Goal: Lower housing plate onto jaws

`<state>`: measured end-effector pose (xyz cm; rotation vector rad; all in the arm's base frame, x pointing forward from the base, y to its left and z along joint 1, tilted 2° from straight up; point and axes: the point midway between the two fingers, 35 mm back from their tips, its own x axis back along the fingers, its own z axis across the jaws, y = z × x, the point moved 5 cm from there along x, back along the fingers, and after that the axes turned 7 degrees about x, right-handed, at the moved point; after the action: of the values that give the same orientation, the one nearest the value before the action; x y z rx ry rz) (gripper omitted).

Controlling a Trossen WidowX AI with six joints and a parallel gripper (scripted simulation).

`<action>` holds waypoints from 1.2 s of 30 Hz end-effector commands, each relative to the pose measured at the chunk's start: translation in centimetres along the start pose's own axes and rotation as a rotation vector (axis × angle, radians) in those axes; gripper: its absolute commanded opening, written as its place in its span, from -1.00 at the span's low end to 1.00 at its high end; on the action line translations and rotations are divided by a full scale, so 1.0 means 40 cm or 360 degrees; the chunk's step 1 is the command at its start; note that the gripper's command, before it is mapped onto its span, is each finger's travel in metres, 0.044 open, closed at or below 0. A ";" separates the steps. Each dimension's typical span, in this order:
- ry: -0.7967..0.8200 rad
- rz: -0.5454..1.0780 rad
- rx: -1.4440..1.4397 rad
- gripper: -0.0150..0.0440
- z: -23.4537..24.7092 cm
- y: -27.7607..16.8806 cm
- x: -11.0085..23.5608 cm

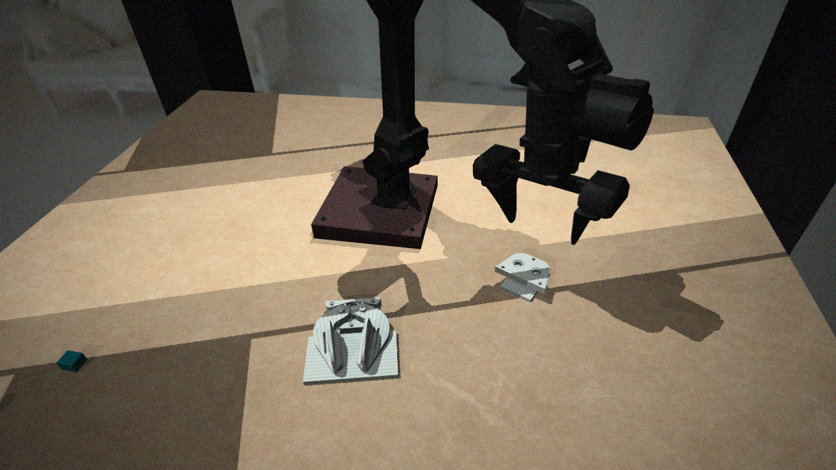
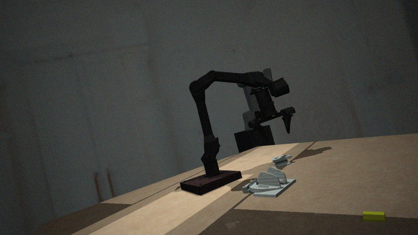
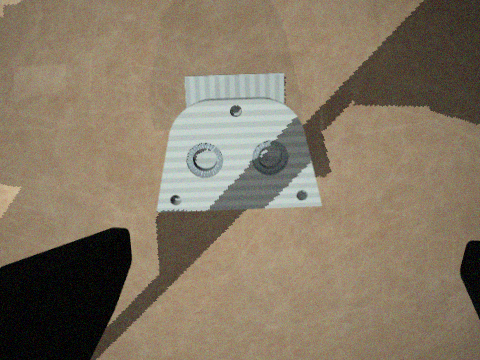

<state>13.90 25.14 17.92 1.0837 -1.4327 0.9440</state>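
The pale housing plate (image 1: 523, 275) (image 2: 281, 158) (image 3: 225, 135) lies flat side up on a ribbed block (image 1: 521, 288) (image 3: 235, 88), right of the jaw assembly. It has two large round holes and three small ones. The left jaw (image 1: 330, 346) (image 2: 268, 180) and right jaw (image 1: 370, 344) (image 2: 281, 175) stand on the ribbed base (image 1: 388, 369) (image 2: 270, 193), their fins upright and apart. The two stubs (image 1: 341, 310) (image 1: 362, 309) show uncovered at the rear. My gripper (image 1: 543, 232) (image 2: 278, 137) (image 3: 298, 252) is open and empty, pointing down above the plate.
The arm's dark red mounting block (image 1: 356, 224) (image 2: 201, 187) stands behind the jaw assembly. A small teal block (image 1: 71, 360) lies at the far left. A yellow block (image 2: 373, 216) lies at the lower right in the exterior view. Shadows cross the table.
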 end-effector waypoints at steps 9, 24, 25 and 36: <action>0.0132 -0.0023 0.0081 1.00 0.023 -0.008 -0.061; 0.0132 -0.0024 0.0081 1.00 0.031 -0.007 -0.147; 0.0132 -0.0024 0.0081 1.00 0.032 -0.007 -0.151; 0.0133 -0.0024 0.0081 1.00 0.034 -0.006 -0.176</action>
<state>14.01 24.73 11.02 1.0799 -1.3401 1.0026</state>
